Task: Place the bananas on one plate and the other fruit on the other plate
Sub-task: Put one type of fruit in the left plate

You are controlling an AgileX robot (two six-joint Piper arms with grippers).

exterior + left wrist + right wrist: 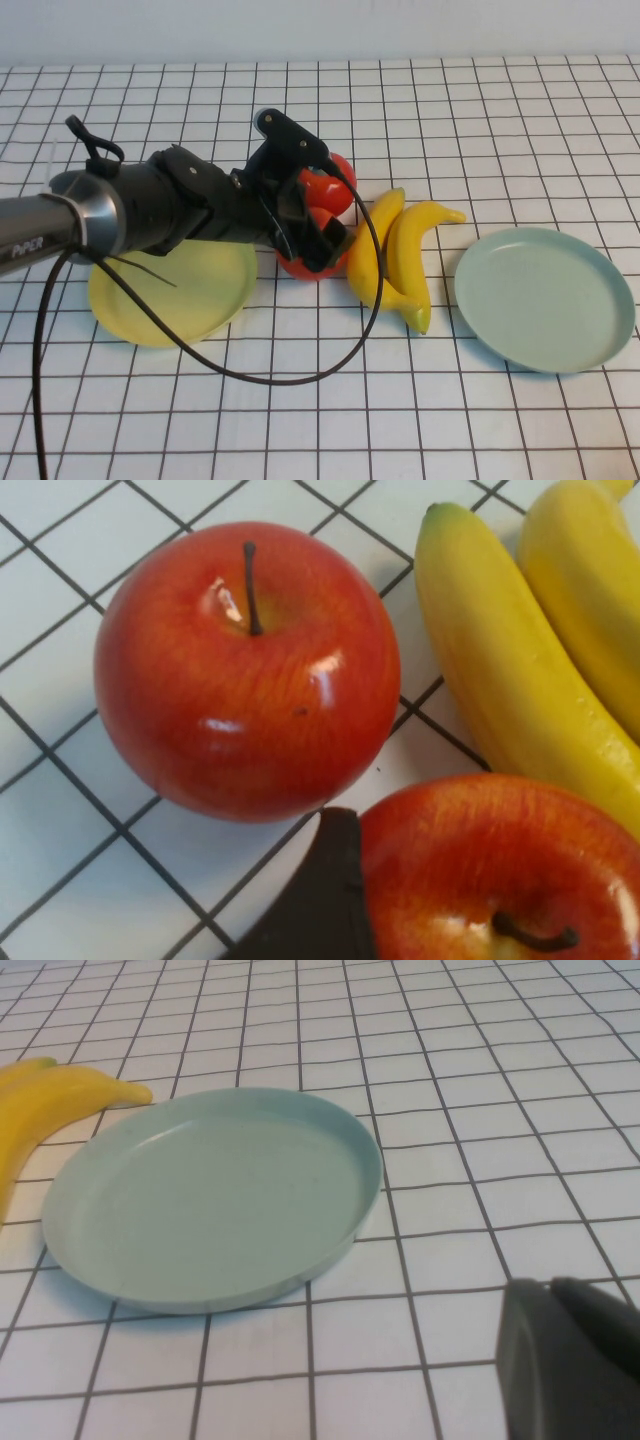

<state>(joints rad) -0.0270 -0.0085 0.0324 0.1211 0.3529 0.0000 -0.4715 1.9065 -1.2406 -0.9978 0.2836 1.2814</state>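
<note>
Two red apples lie together at the table's middle. My left gripper (318, 235) is down over the nearer apple (305, 265). In the left wrist view one dark finger (320, 900) lies against that apple (490, 870); the other finger is out of frame. The second apple (332, 180) (245, 670) sits free just beyond. Two yellow bananas (375, 255) (415, 255) (520, 670) lie side by side right of the apples. The yellow plate (165, 300) is left, partly under my arm. The green-blue plate (545, 300) (210, 1200) is right, empty. My right gripper (548, 1285) is shut, hovering near that plate.
The table is a white cloth with a black grid. A black cable (250, 375) loops from my left arm over the table in front of the yellow plate. A banana tip (60, 1095) lies just beside the green-blue plate's rim.
</note>
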